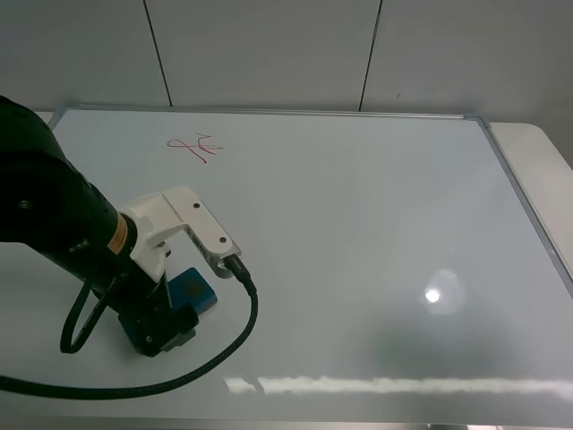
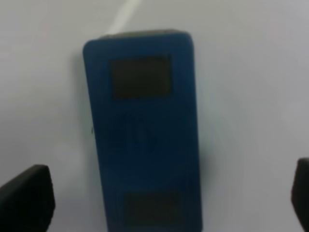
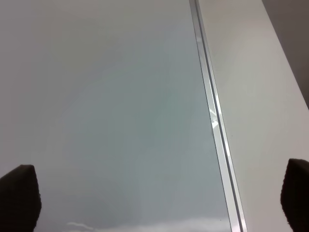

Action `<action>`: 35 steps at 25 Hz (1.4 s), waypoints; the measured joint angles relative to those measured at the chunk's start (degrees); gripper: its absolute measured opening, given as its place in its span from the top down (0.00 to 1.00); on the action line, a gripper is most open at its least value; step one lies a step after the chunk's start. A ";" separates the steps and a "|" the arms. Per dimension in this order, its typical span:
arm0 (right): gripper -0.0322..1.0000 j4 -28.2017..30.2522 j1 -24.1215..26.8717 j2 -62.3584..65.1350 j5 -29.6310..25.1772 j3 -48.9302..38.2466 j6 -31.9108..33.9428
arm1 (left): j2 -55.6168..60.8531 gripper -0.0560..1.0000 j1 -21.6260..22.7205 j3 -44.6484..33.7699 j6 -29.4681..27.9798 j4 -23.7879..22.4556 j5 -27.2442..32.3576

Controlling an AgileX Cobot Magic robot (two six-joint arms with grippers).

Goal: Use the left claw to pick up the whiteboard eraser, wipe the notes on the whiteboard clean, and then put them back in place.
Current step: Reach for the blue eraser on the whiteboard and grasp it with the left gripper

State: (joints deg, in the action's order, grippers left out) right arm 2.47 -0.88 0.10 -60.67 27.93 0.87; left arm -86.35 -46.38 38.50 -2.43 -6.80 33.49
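From up high, the left claw (image 1: 166, 327) hides most of the whiteboard eraser (image 1: 193, 288), which lies near-left on the whiteboard (image 1: 358, 224). The wrist shot is blurry, with its fingers (image 2: 24, 198) cropped and spread either side of the eraser. The red notes (image 1: 195, 146) sit far-left. The right fingers (image 3: 19, 193) are spread too, over the frame and pale counter (image 3: 260, 96).

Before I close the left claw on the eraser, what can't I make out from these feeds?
- Exterior high: the left claw covers most of the whiteboard eraser, so finger contact cannot be told.
- Left wrist: the picture is blurred, one end of the eraser is cut off by the edge, and only the fingertips show.
- Right wrist: the right gripper shows only its tips; the eraser is out of view.
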 joint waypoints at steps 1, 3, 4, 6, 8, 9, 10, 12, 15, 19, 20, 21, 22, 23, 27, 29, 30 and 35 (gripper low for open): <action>0.01 0.00 0.00 0.00 0.00 0.00 0.00 | -0.41 0.01 0.00 0.00 -1.31 -1.27 -0.21; 0.01 0.00 0.00 0.00 0.00 0.00 0.00 | -0.83 0.01 0.00 0.00 -3.69 -3.41 -0.51; 0.01 0.00 0.00 0.00 0.00 0.00 0.00 | -0.88 0.01 0.00 0.00 -4.83 -4.81 -0.71; 0.01 0.00 0.00 0.00 0.00 0.00 0.00 | -0.93 0.01 0.00 0.00 -6.42 -6.92 -0.97; 0.01 0.00 0.00 0.00 0.00 0.00 0.00 | -0.93 0.01 0.00 0.00 -7.28 -8.12 -1.01; 0.01 0.00 0.00 0.00 0.00 0.00 0.00 | -1.04 0.01 0.00 -0.07 -7.51 -8.56 -1.28; 0.01 0.00 0.00 0.00 0.00 0.00 0.00 | -1.27 0.01 0.00 -0.24 -7.65 -8.82 -1.71; 0.01 0.00 0.00 0.00 0.00 0.00 0.00 | -1.92 0.01 0.00 -1.26 -8.27 -8.88 -2.99; 0.01 0.00 0.00 0.00 0.00 0.00 0.00 | -2.28 0.01 0.00 -3.14 -8.95 -8.94 -5.11; 0.01 0.00 0.00 0.00 0.00 0.00 0.00 | -3.42 0.01 0.00 -3.96 -9.37 -8.98 -5.99; 0.01 0.00 0.00 0.00 0.00 0.00 0.00 | -3.75 0.01 0.00 -3.96 -9.37 -8.98 -6.41; 0.01 0.00 0.00 0.00 0.00 0.00 0.00 | -4.32 0.01 0.00 -3.96 -9.37 -8.98 -7.08; 0.01 0.00 0.00 0.00 0.00 0.00 0.00 | -4.81 0.01 0.00 -3.96 -9.37 -9.00 -7.50; 0.01 0.00 0.00 0.00 0.00 0.00 0.00 | -5.36 0.01 0.00 -3.96 -9.37 -9.05 -8.07; 0.01 0.00 0.00 0.00 0.00 0.00 0.00 | -7.08 0.01 0.00 -4.02 -9.37 -9.05 -10.86; 0.01 0.00 0.00 0.00 0.00 0.00 0.00 | -7.55 0.01 0.00 -4.02 -9.38 -9.05 -11.77; 0.01 0.00 0.00 0.00 0.00 0.00 0.00 | -7.62 0.01 0.00 -4.02 -9.38 -9.05 -11.88; 0.01 0.00 0.00 0.00 0.00 0.00 0.00 | -7.62 0.01 0.00 -4.02 -9.60 -9.10 -11.94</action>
State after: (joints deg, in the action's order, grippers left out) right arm 2.47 -0.88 0.10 -60.67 27.93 0.87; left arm -93.96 -46.38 34.48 -12.03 -15.90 21.55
